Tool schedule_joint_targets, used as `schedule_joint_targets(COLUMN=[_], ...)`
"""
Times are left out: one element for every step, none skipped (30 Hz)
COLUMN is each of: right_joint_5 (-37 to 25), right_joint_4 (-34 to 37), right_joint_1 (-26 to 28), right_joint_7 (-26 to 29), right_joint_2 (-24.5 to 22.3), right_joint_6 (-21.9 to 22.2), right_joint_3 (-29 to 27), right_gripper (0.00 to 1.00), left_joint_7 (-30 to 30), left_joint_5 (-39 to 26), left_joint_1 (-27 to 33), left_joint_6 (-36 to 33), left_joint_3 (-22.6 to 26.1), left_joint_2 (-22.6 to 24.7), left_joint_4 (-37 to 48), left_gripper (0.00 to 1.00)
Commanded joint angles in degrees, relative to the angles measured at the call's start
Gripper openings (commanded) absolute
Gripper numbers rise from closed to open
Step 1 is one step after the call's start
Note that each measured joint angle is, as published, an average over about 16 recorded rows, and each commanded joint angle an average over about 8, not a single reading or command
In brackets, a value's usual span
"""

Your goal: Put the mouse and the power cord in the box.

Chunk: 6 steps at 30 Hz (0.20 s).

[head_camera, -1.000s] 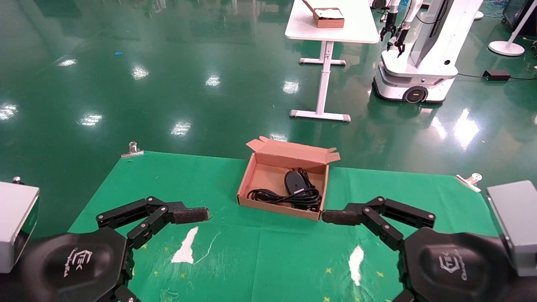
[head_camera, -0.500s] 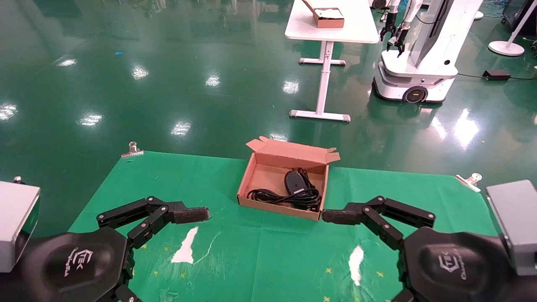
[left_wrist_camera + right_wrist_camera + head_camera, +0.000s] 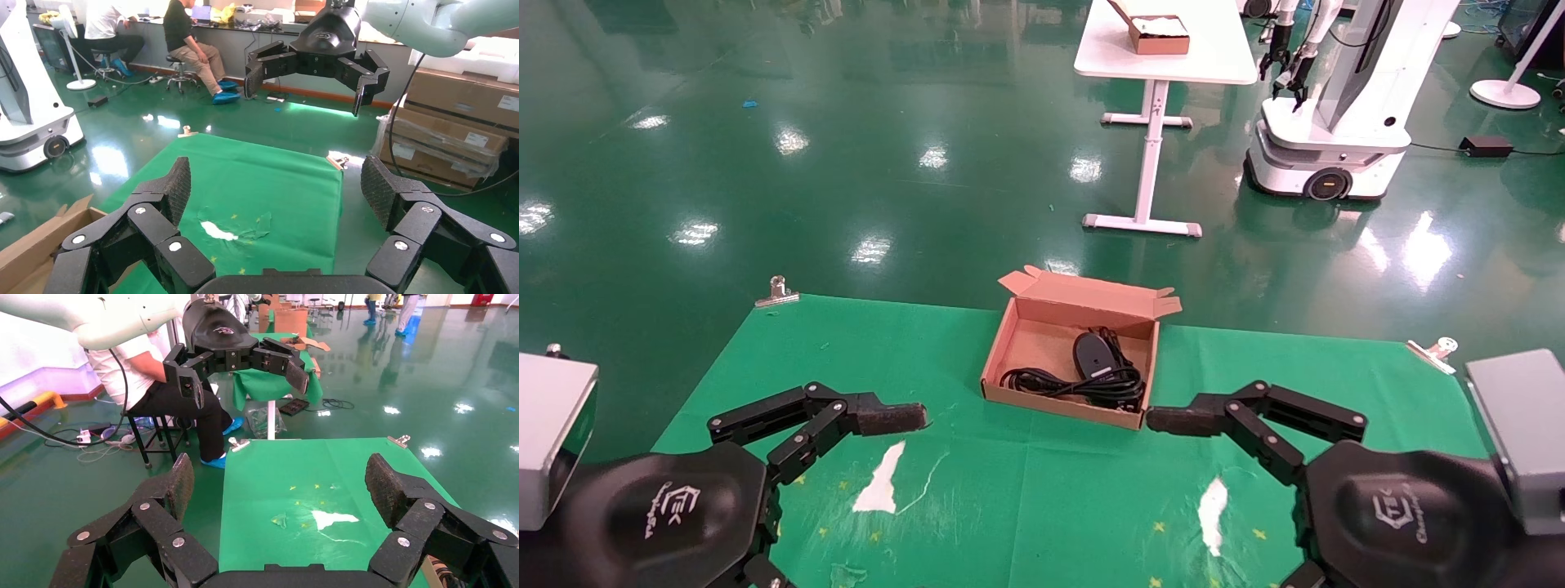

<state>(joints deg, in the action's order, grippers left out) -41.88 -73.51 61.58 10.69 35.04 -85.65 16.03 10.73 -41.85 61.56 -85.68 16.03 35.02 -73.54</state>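
Looking down from the head view, a shallow brown cardboard box (image 3: pixel 1042 336) with its hinged flap lid folded back sits on a green cloth-covered table (image 3: pixel 789 359). Inside lie a small black oval mouse (image 3: pixel 1093 354) and a thick black bundled power cord (image 3: pixel 1075 382); the mouse rests partly on top of the cord's loops, toward the side of the box nearer the right fingers. The left gripper (image 3: pixel 891 418) hovers just short of the box's near left corner, empty. The right gripper (image 3: pixel 1177 421) has its fingertip just beside the box's near right corner, also empty; I cannot tell whether it touches the cardboard. Both task items appear already packed.

From the left wrist view, the left gripper's (image 3: pixel 278 187) ribbed fingers are spread wide with nothing between them. A corner of the box (image 3: pixel 37 242) shows beside one finger, and the right gripper (image 3: pixel 309 64) faces it from farther off, also spread.

From the right wrist view, the right gripper (image 3: pixel 281 481) is likewise wide open and holds nothing, with green cloth beyond its fingers and the left gripper (image 3: pixel 242 361) opposite.

The main risk is the right fingertip nudging the light box if the arm swings inward, sliding it or spilling the cord over the low wall.
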Motion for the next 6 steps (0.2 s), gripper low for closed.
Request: schedule_joint_targets(right_joint_5=[0.0,0.0,0.0,0.0,0.0,0.0], right_joint_4=[0.0,0.0,0.0,0.0,0.0,0.0], right_joint_1=[0.0,0.0,0.0,0.0,0.0,0.0], right_joint_7=[0.0,0.0,0.0,0.0,0.0,0.0], right_joint_2=[0.0,0.0,0.0,0.0,0.0,0.0], right_joint_6=[0.0,0.0,0.0,0.0,0.0,0.0], right_joint_3=[0.0,0.0,0.0,0.0,0.0,0.0], right_gripper=[1.00,1.00,1.00,1.00,1.00,1.00], left_joint_7=[0.0,0.0,0.0,0.0,0.0,0.0], left_joint_5=[0.0,0.0,0.0,0.0,0.0,0.0], left_joint_1=[0.0,0.0,0.0,0.0,0.0,0.0], left_joint_6=[0.0,0.0,0.0,0.0,0.0,0.0], left_joint_3=[0.0,0.0,0.0,0.0,0.0,0.0], left_joint_2=[0.0,0.0,0.0,0.0,0.0,0.0], left_joint_4=[0.0,0.0,0.0,0.0,0.0,0.0], left_gripper=[1.00,1.00,1.00,1.00,1.00,1.00])
